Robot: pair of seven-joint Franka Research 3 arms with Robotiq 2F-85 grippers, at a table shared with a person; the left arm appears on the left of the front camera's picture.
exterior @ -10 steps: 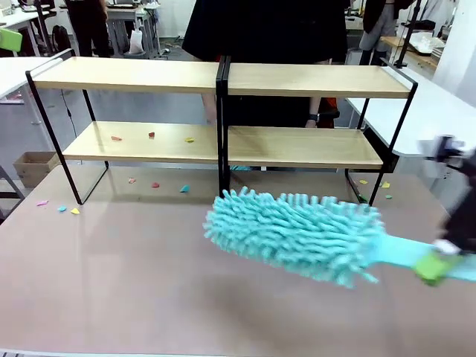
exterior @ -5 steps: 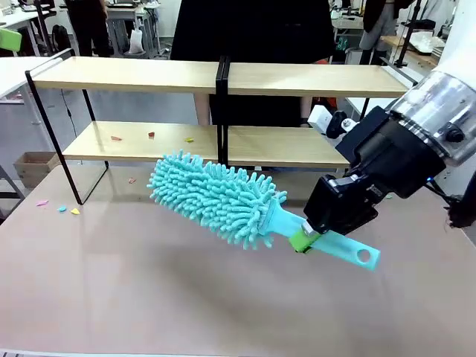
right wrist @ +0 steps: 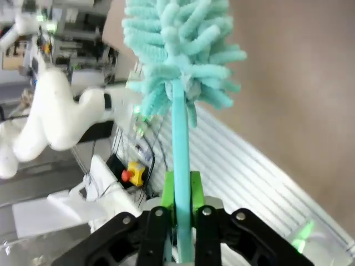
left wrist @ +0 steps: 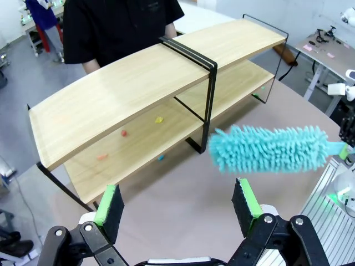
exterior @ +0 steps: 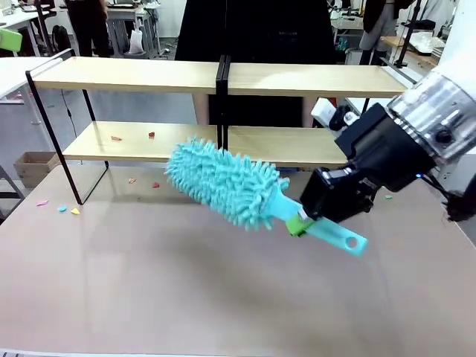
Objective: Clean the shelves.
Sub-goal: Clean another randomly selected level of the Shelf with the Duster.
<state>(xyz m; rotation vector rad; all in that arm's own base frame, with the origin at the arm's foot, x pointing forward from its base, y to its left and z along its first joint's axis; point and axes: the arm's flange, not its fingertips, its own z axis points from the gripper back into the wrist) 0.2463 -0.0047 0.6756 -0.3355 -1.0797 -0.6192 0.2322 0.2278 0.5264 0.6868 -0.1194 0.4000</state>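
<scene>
The shelves (exterior: 134, 74) stand across the far half of the table, two joined units of light wooden boards in a black frame; the left wrist view takes in the shelves (left wrist: 138, 83) from above. My right gripper (exterior: 300, 222) is shut on the handle of a turquoise fluffy duster (exterior: 223, 186), whose head tilts up to the left, just in front of the lower boards' middle. In the right wrist view my gripper (right wrist: 180, 197) clamps the thin handle below the duster's head (right wrist: 177, 44). My left gripper (left wrist: 177, 202) hangs open above the table with nothing between its green pads (left wrist: 111, 202).
Small coloured paper scraps (exterior: 115, 137) lie on the lower left board and more scraps (exterior: 74, 211) on the table near the left legs. A person in black (exterior: 253, 30) stands behind the shelves. White tables flank both sides.
My right arm has swung in from the right edge, carrying the duster left and up; its head has gone from lying low over the table to tilting up toward the lower shelf.
</scene>
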